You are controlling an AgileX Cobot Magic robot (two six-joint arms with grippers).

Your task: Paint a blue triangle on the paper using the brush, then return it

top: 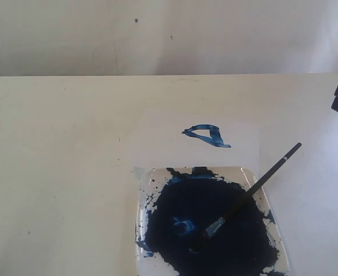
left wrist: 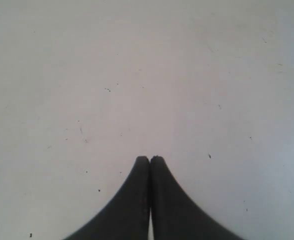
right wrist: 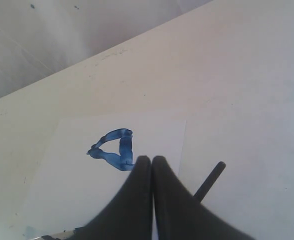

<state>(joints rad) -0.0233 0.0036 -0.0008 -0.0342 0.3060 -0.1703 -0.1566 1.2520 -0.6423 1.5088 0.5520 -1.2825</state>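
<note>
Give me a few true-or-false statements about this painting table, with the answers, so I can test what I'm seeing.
1. A blue triangle is painted on the paper. True.
2. The right tool is holding the brush. False: the brush lies free, with its tip in the tray and its handle sticking out over the rim. The right tool is off to the side.
3. Both the right tool and the left tool are shut, with nothing between their tips. True.
4. The paint in the tray is red. False: it is dark blue.
5. The triangle is filled in solid. False: it is only a rough outline.
</note>
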